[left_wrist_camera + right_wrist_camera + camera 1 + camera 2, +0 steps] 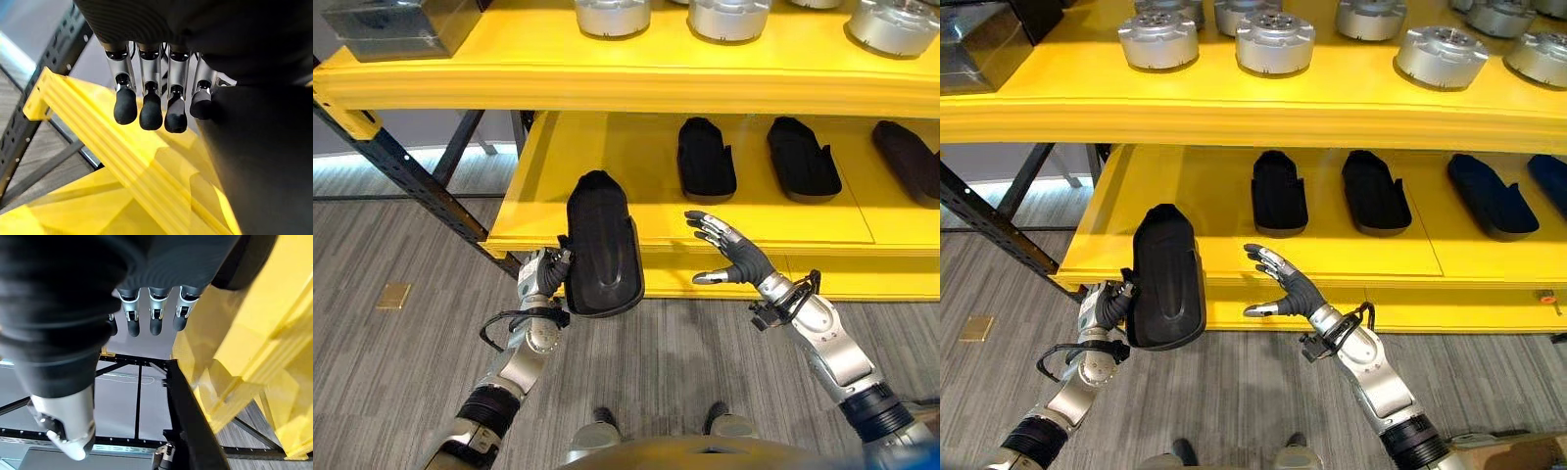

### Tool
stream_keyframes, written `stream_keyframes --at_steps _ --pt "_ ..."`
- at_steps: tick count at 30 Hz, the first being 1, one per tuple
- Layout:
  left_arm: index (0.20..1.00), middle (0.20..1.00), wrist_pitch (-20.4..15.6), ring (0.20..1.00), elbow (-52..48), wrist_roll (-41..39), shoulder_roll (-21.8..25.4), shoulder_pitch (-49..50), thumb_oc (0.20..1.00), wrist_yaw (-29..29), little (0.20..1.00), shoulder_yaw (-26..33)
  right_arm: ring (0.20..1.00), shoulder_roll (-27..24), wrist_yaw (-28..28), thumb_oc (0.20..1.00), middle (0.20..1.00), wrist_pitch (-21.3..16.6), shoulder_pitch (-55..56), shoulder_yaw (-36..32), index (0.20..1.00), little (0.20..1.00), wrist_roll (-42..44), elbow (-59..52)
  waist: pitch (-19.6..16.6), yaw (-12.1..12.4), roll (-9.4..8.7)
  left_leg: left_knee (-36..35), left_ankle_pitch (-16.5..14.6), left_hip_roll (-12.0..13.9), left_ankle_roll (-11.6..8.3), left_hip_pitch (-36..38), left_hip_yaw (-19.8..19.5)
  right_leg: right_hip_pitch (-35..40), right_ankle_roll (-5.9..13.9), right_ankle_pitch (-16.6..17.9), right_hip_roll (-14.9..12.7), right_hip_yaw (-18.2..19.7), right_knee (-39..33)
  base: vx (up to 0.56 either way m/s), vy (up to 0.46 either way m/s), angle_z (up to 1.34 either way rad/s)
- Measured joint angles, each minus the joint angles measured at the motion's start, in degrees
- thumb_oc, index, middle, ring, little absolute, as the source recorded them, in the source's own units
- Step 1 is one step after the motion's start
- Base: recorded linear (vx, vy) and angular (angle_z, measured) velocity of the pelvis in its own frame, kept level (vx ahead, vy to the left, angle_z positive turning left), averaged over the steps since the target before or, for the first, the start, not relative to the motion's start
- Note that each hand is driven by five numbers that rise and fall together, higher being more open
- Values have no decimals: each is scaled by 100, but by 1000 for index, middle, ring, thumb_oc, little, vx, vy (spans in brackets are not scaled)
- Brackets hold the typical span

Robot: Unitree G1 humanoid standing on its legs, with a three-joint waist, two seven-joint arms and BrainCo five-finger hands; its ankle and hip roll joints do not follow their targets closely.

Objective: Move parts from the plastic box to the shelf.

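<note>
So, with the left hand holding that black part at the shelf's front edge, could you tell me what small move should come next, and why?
Probably ease the left hand forward to carry the black part onto the lower shelf. The part hangs over the front edge, and bare yellow surface lies to the left of the black parts already placed. The right hand hovers open beside it.

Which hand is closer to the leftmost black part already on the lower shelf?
Right. The right hand hangs open at the shelf's front edge, just below that black part. The left hand is further left, gripping another black part.
</note>
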Motion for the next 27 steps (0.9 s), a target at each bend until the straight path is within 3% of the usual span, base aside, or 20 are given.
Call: stream_keyframes --at_steps 3,6,13,14,15,17,18,21,23,24,25,27 --pt "200 200 -2 200 -4 -1 1 48 200 -30 200 2 1000 -24 59 1000 1000 22 -11 -3 1000 1000 2 -13 -41 20 -133 613 5 197 25 -86 307 190 -84 -78 49 2 -23 284 -198 -6" --pt "200 200 -14 200 -69 2 4 58 200 -30 200 12 1000 -115 146 1000 1000 27 -14 -21 1000 1000 7 -23 -58 -14 -152 971 6 421 24 -201 455 222 -205 -176 183 -25 -23 210 -168 -1" --pt "200 200 -18 200 -99 45 3 151 200 -50 200 17 1000 -233 268 1000 1000 44 57 -32 1000 1000 5 28 -103 -47 -87 2137 230 873 -44 -637 417 225 -340 -261 215 -56 262 187 -42 -1" --pt "200 200 -20 200 -96 45 5 170 200 -64 200 15 1000 -227 276 1000 1000 43 127 -47 1000 1000 2 26 -130 -87 -99 2202 101 886 -36 -671 450 214 -351 -253 143 -51 318 225 362 4" --pt "200 200 -52 200 -95 42 6 192 200 -67 200 16 1000 -229 273 1000 1000 46 244 -143 1000 1000 1 16 -198 -187 11 1512 -65 599 150 -486 695 85 -376 -296 66 -47 479 218 390 14" --pt "200 200 -130 200 -85 39 14 174 200 -60 200 10 1000 -242 283 1000 1000 51 416 -199 1000 1000 0 6 -235 -347 98 383 91 236 400 -23 676 -132 -352 -315 -65 -46 847 229 343 10" --pt "200 200 -137 200 -86 37 16 174 200 -36 200 6 1000 -247 301 1000 1000 51 490 -198 1000 1000 -4 4 -229 -340 110 212 122 179 443 52 629 -321 -312 -394 -87 -26 1110 169 245 -18" --pt "200 200 -171 200 78 -7 172 191 200 108 200 29 1000 -56 365 1000 1000 56 539 -33 1000 1000 -29 68 -256 -213 -140 421 106 72 404 -47 453 -560 -369 -466 -69 240 877 142 246 -29" --pt "200 200 -175 200 230 -16 192 218 200 222 200 43 1000 68 385 1000 1000 52 481 14 1000 1000 -49 85 -261 -52 -291 1491 -179 354 8 -543 52 -507 -394 -360 -145 360 673 199 339 -43" --pt "200 200 -198 200 282 -12 208 317 200 230 200 35 1000 82 392 1000 1000 42 485 9 1000 1000 -50 91 -236 -97 -226 1548 -306 759 -228 -740 -40 -491 -410 -398 -124 423 701 327 552 -14" --pt "200 200 -238 200 331 -15 201 363 200 233 200 2 1000 -8 371 1000 1000 53 464 5 1000 1000 -50 125 -157 -152 -87 1220 -119 1253 -367 -804 -161 -498 -395 -527 -104 453 911 325 514 -12" --pt "200 200 -259 200 315 -8 186 389 200 223 200 -29 1000 -197 391 1000 1000 54 461 -15 1000 1000 -49 172 -136 -151 23 759 -32 1467 -304 -750 -204 -643 -255 -699 -235 650 1322 287 444 -24"
